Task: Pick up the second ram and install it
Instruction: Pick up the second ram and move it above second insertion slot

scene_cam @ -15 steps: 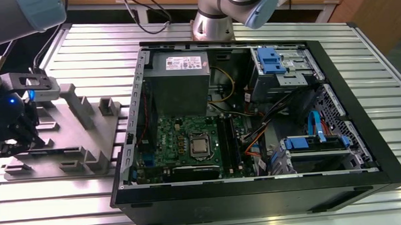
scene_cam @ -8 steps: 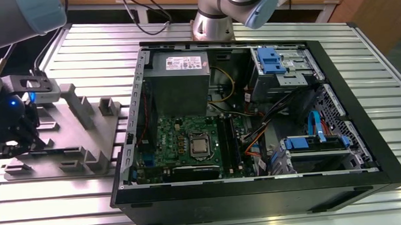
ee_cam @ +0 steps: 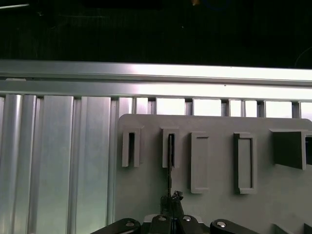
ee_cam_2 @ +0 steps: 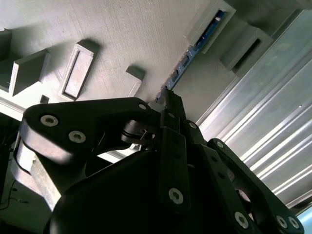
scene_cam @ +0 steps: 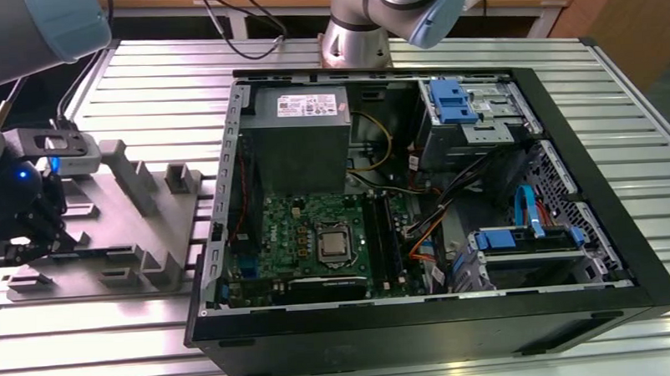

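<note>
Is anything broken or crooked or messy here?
Nothing stands out. The second ram stands straight on its edge in a slot of the grey holder, with the gripper closed on its end. The computer case lies open on its side, with nothing spilled.

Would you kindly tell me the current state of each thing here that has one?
second ram: on edge, far end in a slot of the grey fixture.
tool: shut on the near end of the second ram.
grey fixture: flat on the slatted table; the slot beside the ram's looks empty.
computer case: on its side, open, motherboard exposed.
</note>
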Controlling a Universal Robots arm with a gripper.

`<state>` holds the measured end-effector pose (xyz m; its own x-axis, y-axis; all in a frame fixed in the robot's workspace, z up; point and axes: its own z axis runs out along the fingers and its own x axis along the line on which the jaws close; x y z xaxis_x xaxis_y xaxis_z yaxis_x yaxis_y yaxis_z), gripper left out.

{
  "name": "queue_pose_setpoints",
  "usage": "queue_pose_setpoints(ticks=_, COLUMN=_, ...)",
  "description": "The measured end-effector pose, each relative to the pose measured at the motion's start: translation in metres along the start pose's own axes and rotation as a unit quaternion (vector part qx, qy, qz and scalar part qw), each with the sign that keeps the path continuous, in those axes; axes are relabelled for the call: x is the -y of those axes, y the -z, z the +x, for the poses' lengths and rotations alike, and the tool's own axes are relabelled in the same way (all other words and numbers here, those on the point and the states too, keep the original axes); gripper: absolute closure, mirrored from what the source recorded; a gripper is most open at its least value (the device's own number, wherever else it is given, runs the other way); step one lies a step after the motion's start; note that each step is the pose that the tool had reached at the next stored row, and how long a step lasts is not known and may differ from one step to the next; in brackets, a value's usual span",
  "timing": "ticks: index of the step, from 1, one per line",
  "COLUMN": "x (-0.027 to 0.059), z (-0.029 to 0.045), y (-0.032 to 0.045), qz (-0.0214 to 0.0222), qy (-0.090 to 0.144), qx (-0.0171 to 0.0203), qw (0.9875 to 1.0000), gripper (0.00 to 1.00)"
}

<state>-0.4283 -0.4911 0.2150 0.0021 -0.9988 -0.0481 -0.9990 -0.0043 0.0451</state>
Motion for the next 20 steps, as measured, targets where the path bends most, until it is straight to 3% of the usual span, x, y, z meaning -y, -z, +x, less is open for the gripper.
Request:
queue_pose_setpoints(ticks=8, x=0.0, z=0.0, y=-0.0001, qz=0.0, qy=0.0, qx=0.0002, qw=1.0, gripper=0.93)
queue_pose_setpoints(ticks=9, x=0.0, z=0.0, y=-0.0001, qz=0.0, qy=0.0, qx=0.0002, qw=1.0, gripper=0.87)
queue_pose_setpoints(ticks=10, x=0.0, z=0.0, y=-0.0001, qz=0.0, qy=0.0, qx=0.0002, qw=1.0, gripper=0.87)
queue_pose_setpoints(ticks=12, x=0.0, z=0.0, y=-0.0001, qz=0.0, qy=0.0, qx=0.0002, qw=1.0, gripper=0.73)
queue_pose_setpoints(ticks=15, x=0.0, z=0.0, y=-0.0001, qz=0.0, qy=0.0, qx=0.0002, qw=1.0, gripper=0.67)
queue_pose_setpoints(ticks=16, x=0.0, z=0.0, y=-0.0001, qz=0.0, qy=0.0, qx=0.0002, qw=1.0, gripper=0.61)
queue_pose_setpoints(ticks=20, x=-0.0004, z=0.0, y=-0.0007, qz=0.0012, qy=0.0, qx=0.0002, qw=1.0, gripper=0.61)
